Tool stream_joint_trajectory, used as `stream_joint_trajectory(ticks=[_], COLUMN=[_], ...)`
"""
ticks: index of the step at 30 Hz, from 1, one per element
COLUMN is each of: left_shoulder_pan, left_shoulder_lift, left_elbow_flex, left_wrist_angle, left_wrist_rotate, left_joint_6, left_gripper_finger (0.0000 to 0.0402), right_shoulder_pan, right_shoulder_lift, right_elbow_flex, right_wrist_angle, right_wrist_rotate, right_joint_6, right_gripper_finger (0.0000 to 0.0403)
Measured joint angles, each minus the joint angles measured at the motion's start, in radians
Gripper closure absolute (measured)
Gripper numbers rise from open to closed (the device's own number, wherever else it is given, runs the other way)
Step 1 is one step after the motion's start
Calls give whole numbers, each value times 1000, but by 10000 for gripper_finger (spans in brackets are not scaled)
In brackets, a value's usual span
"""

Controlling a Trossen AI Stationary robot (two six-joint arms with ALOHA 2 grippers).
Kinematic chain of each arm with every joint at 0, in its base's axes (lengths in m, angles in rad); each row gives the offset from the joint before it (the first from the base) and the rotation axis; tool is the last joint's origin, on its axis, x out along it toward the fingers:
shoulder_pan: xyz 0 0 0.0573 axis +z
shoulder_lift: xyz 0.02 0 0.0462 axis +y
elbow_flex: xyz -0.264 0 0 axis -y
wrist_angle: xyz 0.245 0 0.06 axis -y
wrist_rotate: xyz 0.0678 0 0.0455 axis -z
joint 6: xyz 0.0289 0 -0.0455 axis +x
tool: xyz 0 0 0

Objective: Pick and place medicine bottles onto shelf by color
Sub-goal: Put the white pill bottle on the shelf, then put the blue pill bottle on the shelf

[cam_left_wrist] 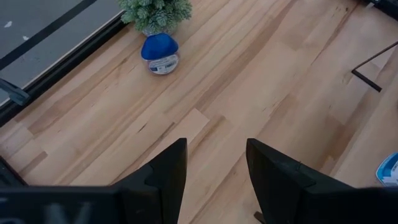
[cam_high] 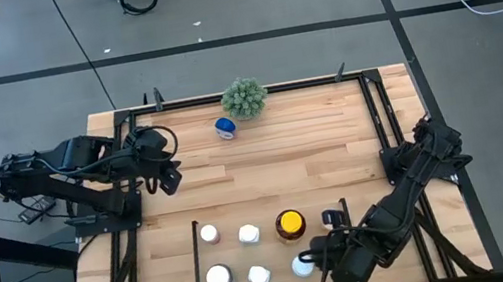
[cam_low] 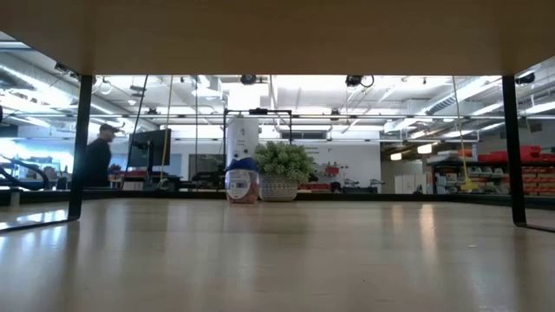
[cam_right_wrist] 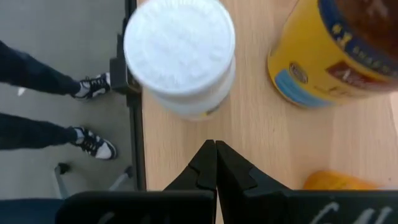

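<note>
Right gripper [cam_high: 312,256] above the near edge of the tabletop [cam_high: 304,153], fingers pressed together on nothing, just beside a white-capped bottle [cam_right_wrist: 180,53] in the shelf [cam_high: 196,261], next to the amber bottle with yellow cap [cam_high: 290,224]. Seven bottles standing in two rows inside the shelf, and a blue-capped bottle [cam_high: 225,127] well apart at the far edge, just beside the green plant ball [cam_high: 244,98]. Left gripper [cam_left_wrist: 214,180] hanging over bare wood at the left side, fingers spread and holding nothing.
</note>
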Motion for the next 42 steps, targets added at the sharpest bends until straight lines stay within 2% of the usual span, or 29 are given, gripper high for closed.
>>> stream_joint_trajectory(ticks=[4, 11, 21, 30, 34, 42], left_shoulder_pan=[0, 9, 45, 53, 53, 53], left_shoulder_lift=[0, -1, -1, -1, -1, 0], left_elbow_flex=[0, 0, 0, 0, 0, 0], left_wrist_angle=[0, -3, -3, -3, 3, 16], left_wrist_rotate=[-3, -77, -80, -80, -80, -95], left_joint_6=[0, 0, 49, 83, 114, 174], left_gripper_finger=[230, 230, 230, 230, 230, 230], right_shoulder_pan=[-7, -8, -8, 0, -16, -155], right_shoulder_lift=[0, 2, -5, -10, -12, -11], right_elbow_flex=[0, 0, 1, 203, 296, 432], right_wrist_angle=[32, 71, 56, -58, -78, -78], right_wrist_rotate=[6, 15, -13, -38, -4, 94], right_joint_6=[14, 30, 101, 176, 156, 47], right_gripper_finger=[399, 398, 398, 398, 397, 397])
